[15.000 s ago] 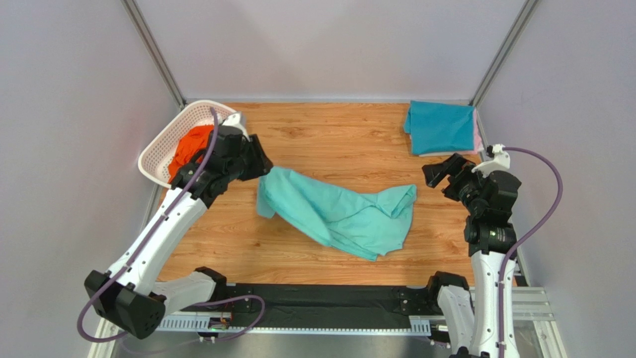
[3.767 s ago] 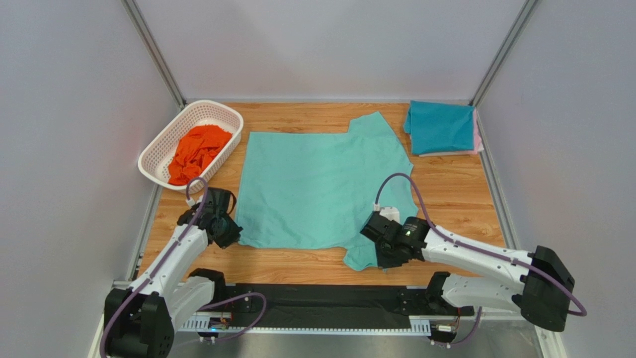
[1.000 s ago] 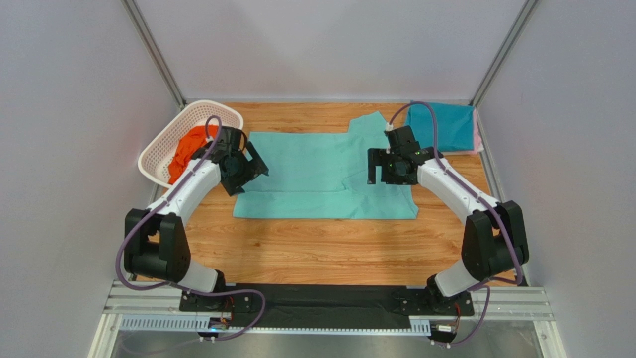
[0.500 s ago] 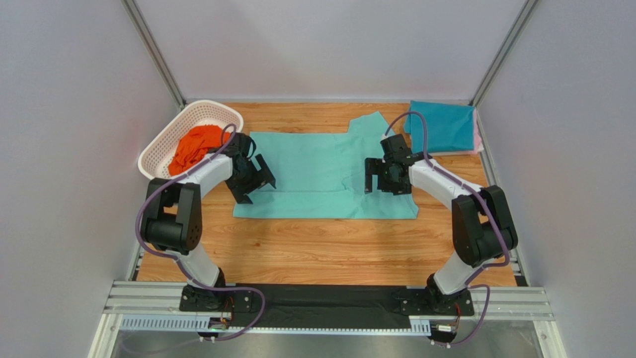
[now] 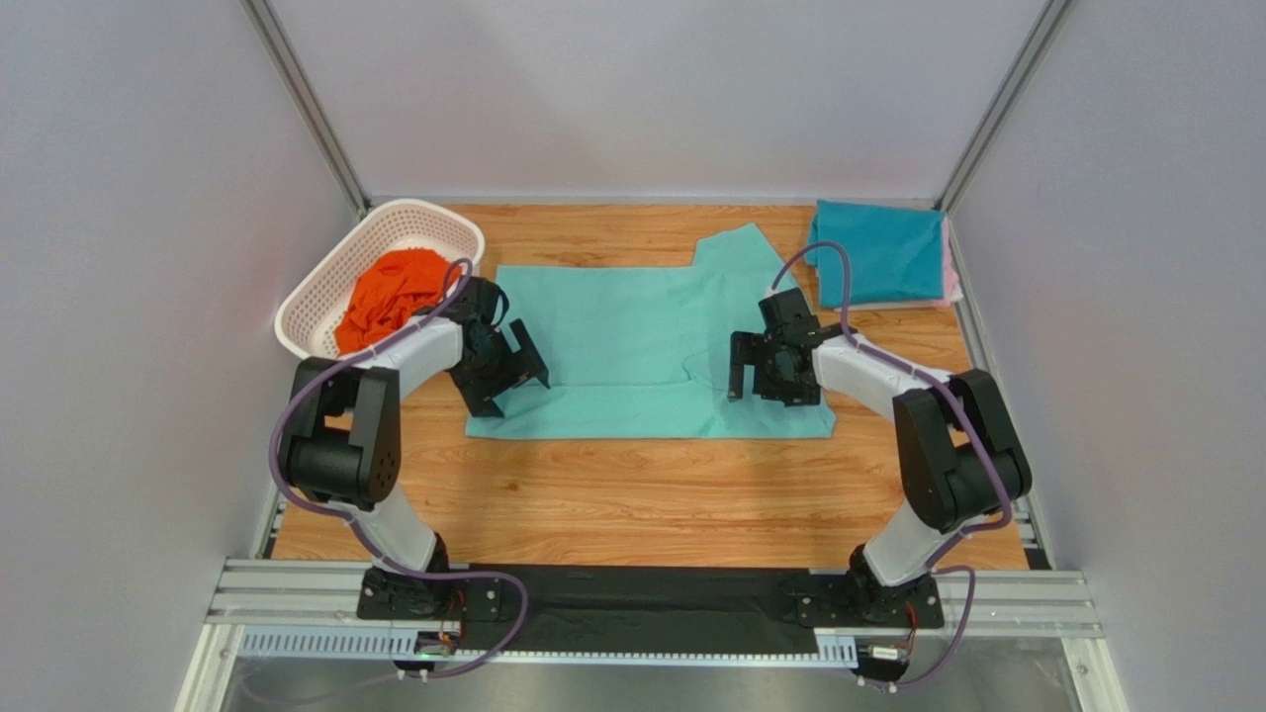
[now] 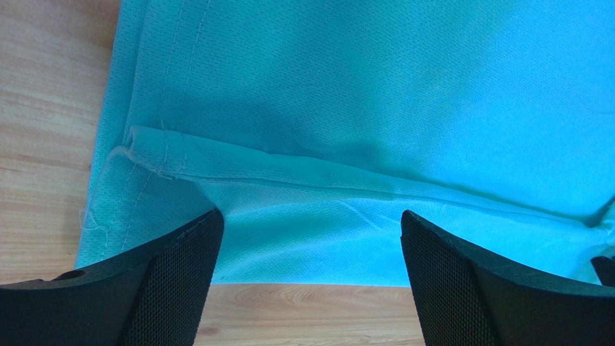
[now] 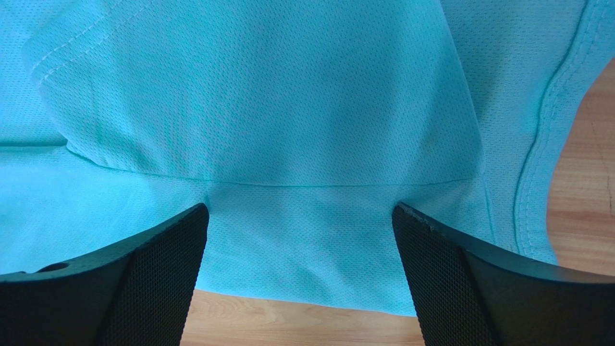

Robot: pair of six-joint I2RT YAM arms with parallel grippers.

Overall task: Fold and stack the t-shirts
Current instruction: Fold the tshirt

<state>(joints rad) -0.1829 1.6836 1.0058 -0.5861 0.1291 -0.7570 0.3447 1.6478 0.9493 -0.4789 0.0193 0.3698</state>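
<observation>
Four t-shirts sit on the table. The mint-green t-shirt lies half-folded at centre. The teal t-shirt, far right, hides all but an edge of the pink t-shirt. The orange t-shirt is crumpled in the one basket. Both arms bend inward, the left gripper and right gripper spread over the mint-green t-shirt's near fold.

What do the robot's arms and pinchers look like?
The left arm and right arm are smooth white tubes with chunky black joints. A thin purple cable loops along each. The left gripper and right gripper are black, with wedge-shaped fingers covered in a fine mesh pattern.
</observation>
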